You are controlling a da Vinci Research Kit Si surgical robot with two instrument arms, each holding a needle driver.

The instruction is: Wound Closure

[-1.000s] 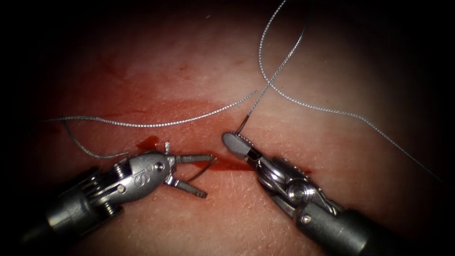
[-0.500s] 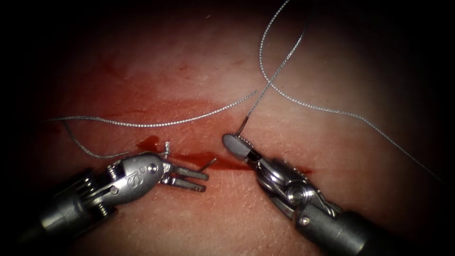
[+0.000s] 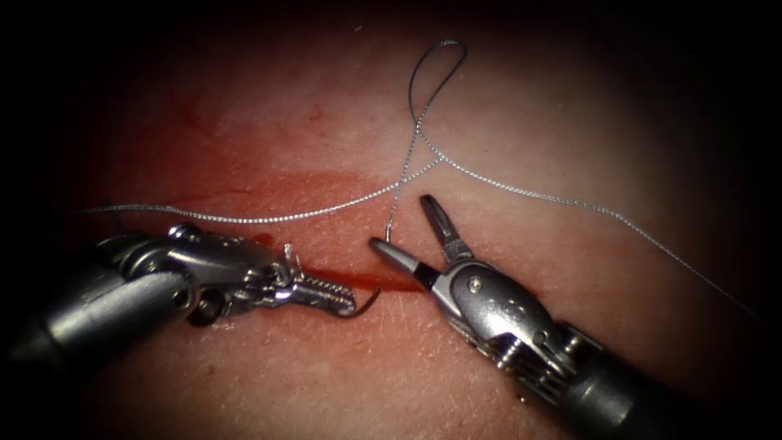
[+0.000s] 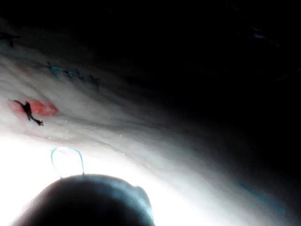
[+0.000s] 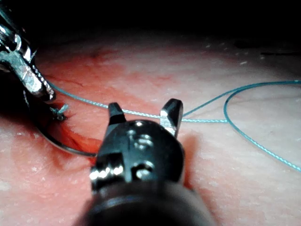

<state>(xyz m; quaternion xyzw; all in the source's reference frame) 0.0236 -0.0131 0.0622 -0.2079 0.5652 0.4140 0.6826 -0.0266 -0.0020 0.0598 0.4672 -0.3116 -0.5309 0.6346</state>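
- The tissue [image 3: 489, 114] is pale and pink, with red fluid [image 3: 309, 183] spread around a horizontal cut [image 3: 383, 281].
- The left gripper [image 3: 346, 303] is clenched on the needle [image 3: 368, 303] near one end of its curve, at the cut; the rest of the curve hooks up toward the cut, and whether its tip is in the tissue is unclear.
- The right gripper [image 3: 401, 224], on the cut's right, stands released and grasps nothing (thread [image 3: 521, 191] runs between its jaws, forming a small loop above).
- A short cut end of thread [image 3: 289, 251] sticks up beside the left gripper.
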